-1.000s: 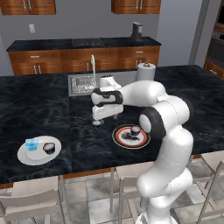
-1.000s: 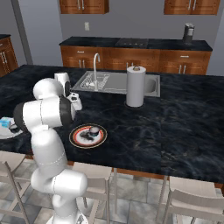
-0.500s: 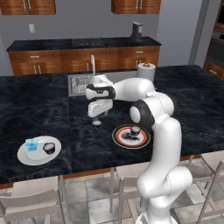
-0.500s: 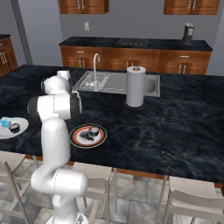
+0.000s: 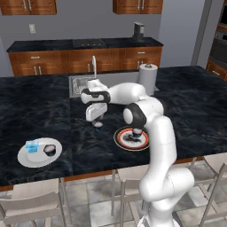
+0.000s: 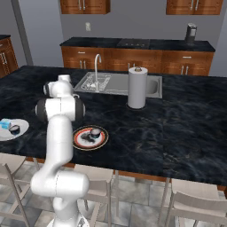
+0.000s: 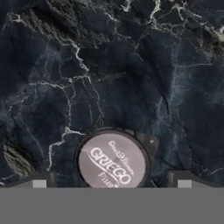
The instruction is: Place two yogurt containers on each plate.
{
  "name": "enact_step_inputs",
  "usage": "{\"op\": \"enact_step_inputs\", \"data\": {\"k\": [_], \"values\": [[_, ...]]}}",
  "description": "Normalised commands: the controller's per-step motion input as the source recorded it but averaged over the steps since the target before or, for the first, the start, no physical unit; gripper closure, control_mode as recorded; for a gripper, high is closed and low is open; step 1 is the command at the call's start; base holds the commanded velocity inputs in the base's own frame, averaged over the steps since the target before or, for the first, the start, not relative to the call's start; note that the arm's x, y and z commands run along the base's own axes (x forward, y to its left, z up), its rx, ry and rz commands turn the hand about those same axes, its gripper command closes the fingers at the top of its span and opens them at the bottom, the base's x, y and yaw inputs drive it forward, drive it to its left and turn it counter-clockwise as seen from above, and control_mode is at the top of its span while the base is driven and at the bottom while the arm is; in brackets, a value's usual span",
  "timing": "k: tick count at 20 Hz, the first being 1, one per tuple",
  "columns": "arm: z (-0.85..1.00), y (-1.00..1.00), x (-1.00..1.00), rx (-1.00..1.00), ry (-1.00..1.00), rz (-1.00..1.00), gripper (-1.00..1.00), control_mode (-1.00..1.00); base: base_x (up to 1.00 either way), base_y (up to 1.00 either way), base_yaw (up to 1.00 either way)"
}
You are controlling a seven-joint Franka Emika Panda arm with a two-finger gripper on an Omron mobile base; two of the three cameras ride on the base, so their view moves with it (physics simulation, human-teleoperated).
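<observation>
A dark yogurt container with a pale grey lid (image 7: 112, 161) (image 5: 98, 125) stands on the black marble counter. My gripper (image 7: 111, 183) (image 5: 96, 119) hangs just above it, open, one fingertip (image 7: 39, 182) on each side of the cup. The white plate (image 5: 26, 159) (image 6: 5, 134) at the left holds a light blue yogurt container (image 5: 32, 146) (image 6: 4, 123) and a dark one (image 5: 50, 150) (image 6: 15, 129). The patterned plate with the orange-red rim (image 5: 120, 142) (image 6: 79, 141) holds one dark yogurt container (image 5: 135, 133) (image 6: 94, 133).
A sink with a faucet (image 5: 94, 66) (image 6: 97, 66) lies behind the gripper. A paper towel roll (image 5: 147, 78) (image 6: 137, 88) stands to its right. Chairs (image 5: 37, 206) line the counter's near edge. Open counter lies between the two plates.
The hand has shifted a little left and come down over the lone cup on the counter, while the elbow swung round. The plates and cups have not moved.
</observation>
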Motion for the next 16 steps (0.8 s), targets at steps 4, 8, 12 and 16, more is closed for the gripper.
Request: {"op": "enact_step_inputs", "data": {"k": [4,8,12,16], "values": [[-0.31,0.00,0.05,0.00,0.00,0.07,-1.00,-1.00,0.00,0.00,0.00],[-0.21,-0.02,-0.08,0.00,0.00,0.03,-1.00,-1.00,0.00,0.00,0.00],[-0.24,-0.11,-0.01,0.01,0.00,0.01,-1.00,-1.00,0.00,0.00,0.00],[-0.18,-0.18,0.00,0.01,0.00,0.00,-1.00,-1.00,0.00,0.00,0.00]]}}
